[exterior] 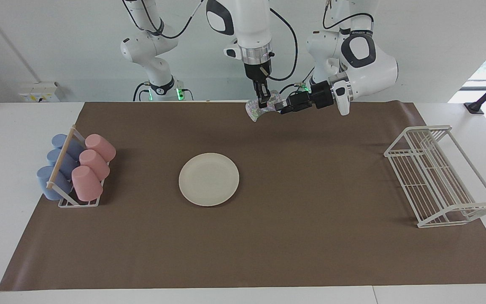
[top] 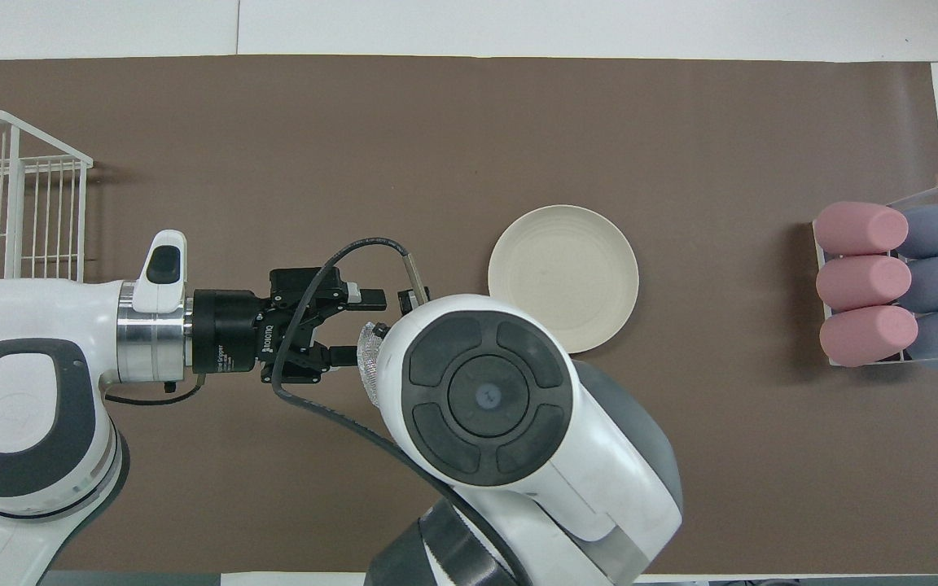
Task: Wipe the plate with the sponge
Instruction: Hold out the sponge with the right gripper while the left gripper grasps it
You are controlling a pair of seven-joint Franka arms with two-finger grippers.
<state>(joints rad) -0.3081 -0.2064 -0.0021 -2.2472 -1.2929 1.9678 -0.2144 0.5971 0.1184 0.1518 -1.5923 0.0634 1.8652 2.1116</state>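
The cream-white plate [exterior: 209,179] [top: 563,277] lies flat on the brown mat near the table's middle. The silvery sponge [exterior: 255,112] [top: 370,360] hangs in the air over the mat's middle. My right gripper [exterior: 263,103] points straight down and is shut on it; the right arm's wrist hides that gripper in the overhead view. My left gripper [exterior: 282,108] [top: 359,327] lies horizontal and open, its fingertips right beside the sponge's edge on the side toward the left arm's end. I cannot tell whether they touch it.
A rack of pink and blue cups [exterior: 76,169] [top: 892,285] lying on their sides stands toward the right arm's end. A white wire dish rack [exterior: 437,177] [top: 13,195] stands toward the left arm's end. The brown mat [exterior: 310,236] covers most of the table.
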